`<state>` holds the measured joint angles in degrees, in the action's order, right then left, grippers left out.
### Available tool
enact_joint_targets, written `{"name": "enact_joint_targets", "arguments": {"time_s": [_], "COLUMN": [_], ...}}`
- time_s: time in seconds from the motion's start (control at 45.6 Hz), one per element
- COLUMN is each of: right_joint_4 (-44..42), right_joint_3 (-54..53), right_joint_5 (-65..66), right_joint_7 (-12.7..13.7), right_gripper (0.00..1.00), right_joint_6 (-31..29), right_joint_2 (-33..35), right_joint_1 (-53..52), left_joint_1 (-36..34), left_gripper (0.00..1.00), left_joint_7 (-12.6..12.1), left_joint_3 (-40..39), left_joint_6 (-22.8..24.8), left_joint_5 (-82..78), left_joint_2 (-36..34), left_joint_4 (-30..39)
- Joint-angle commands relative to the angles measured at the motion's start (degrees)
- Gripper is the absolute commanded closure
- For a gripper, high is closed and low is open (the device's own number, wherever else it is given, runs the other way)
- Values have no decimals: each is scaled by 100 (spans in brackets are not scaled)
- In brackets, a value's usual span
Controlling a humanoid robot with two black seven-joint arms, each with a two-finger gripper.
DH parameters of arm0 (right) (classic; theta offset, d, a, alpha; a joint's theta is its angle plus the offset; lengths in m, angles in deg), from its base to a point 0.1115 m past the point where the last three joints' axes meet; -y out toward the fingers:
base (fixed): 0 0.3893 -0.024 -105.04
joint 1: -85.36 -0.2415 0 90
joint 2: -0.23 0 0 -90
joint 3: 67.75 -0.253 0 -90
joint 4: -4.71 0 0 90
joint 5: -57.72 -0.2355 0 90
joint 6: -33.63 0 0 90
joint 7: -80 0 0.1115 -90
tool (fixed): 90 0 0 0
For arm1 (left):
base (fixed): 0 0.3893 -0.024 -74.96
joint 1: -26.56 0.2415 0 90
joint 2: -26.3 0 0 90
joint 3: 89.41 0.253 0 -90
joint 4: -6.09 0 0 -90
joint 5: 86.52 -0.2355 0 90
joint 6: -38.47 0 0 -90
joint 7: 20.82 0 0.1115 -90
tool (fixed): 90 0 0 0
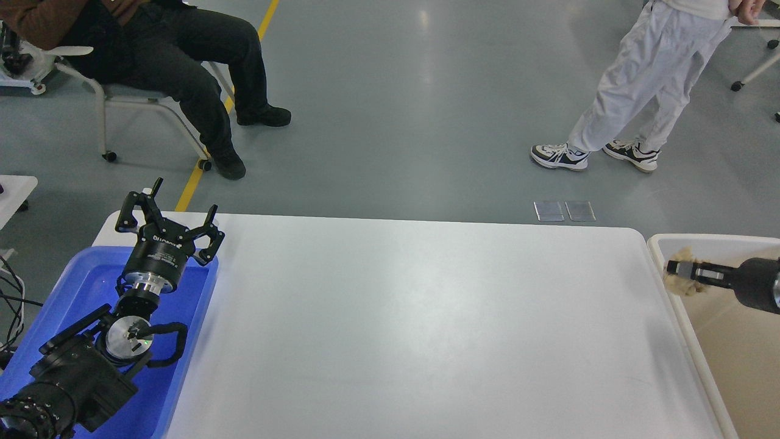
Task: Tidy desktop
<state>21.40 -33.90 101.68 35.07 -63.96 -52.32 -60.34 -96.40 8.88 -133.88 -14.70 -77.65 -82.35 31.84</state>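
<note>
The left gripper (169, 214) hangs over the far end of the blue tray (189, 341), its fingers spread wide with nothing between them, which suggests it has no load and is simply parked above the container it serves. The right gripper (677, 268) reaches in from the right edge over the beige bin (661, 247), and its dark fingers are pinched on a small tan crumpled scrap (685, 283), possibly paper or fibre, though the material is too blurred to name. Holding that scrap above the bin's opening rather than over the table reads as a disposal move: letting go there would drop it inside. The desktop (426, 329) lies between the two grippers, to the right of the left one and to the left of the right one, and no loose item shows on its white surface from this view. Judged from that, the tidying looks close to finished, with the release of the scrap as the step in hand. Beyond both grippers, on the grey floor, a seated person (177, 55) and a standing person (646, 79) are well apart from the table.
</note>
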Motion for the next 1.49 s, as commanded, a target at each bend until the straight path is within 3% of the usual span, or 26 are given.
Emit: {"name": "enact_joint_targets", "arguments": {"time_s": [0.0,0.307,0.592,0.79,0.987,1.207,1.229,1.338,1.47], "right_joint_4": [317,370,-930,-1054,-1054,-1063,-1071,-1071,-1071], "right_joint_3": [17,43,-1,-1,-80,-1423,-1851,-2978,-3779], "right_joint_5": [-11,42,-81,-1327,-3102,-4501,-4519,-4511,-4519], "right_joint_7": [-7,-7,-7,-7,1012,2743,3023,3570,3913], "right_gripper": [100,100,100,100,100,100,100,100,100], "right_joint_6": [-471,-480,-445,-480,-480,-418,-401,-383,-181], "right_joint_2": [640,931,764,579,193,-132,-202,-317,-510], "right_joint_1": [-653,-864,-328,172,682,1201,1271,1526,1728], "left_joint_1": [0,0,0,0,0,0,0,0,9], "left_gripper": [0,0,0,0,0,0,0,0,0], "left_joint_7": [0,0,0,0,0,0,0,0,0], "left_joint_3": [0,0,0,0,0,0,0,0,0], "left_joint_6": [8,8,8,8,8,8,8,8,-1], "left_joint_5": [1,1,1,1,1,1,1,9,9], "left_joint_2": [1,1,1,1,1,1,1,1,-7], "left_joint_4": [0,0,0,0,0,0,0,0,0]}}
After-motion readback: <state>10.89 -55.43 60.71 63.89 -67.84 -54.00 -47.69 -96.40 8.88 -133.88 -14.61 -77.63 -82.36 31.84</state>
